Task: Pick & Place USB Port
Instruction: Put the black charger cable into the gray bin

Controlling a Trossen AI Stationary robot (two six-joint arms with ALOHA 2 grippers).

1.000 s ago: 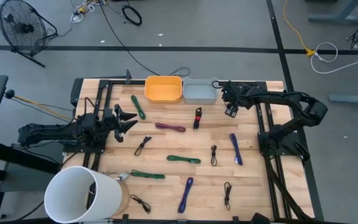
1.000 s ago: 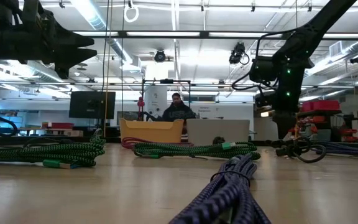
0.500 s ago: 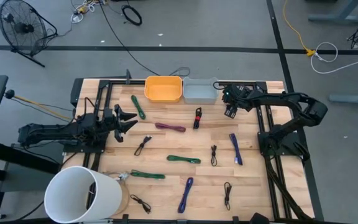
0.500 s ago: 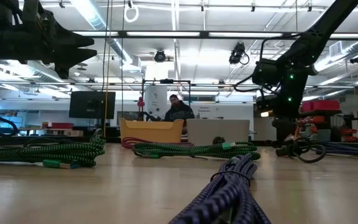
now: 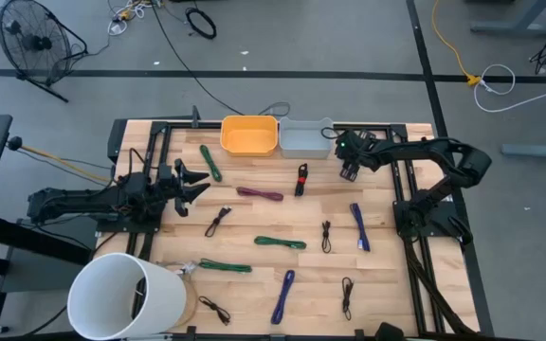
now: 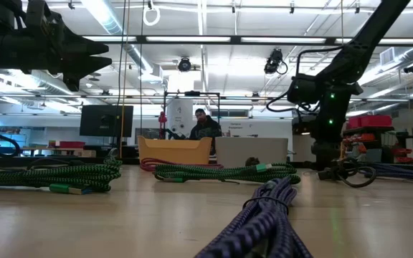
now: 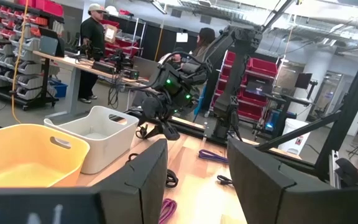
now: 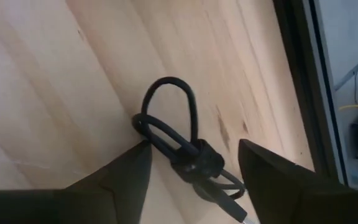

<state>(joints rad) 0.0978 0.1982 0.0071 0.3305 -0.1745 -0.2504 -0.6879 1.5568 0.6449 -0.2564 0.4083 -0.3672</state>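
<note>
Black cable bundle (image 8: 188,152) between open right end effector (image 8: 191,168) fingers

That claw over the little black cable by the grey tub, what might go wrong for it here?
The right claw hangs open over a small bundled black cable. The bundle is small and its loops are loose, so the fingers may pinch one loop or slip off.

It lies near the table's black frame rail, which a finger might clip.

The grey plastic bin is close, so the arm may bump it.
</note>
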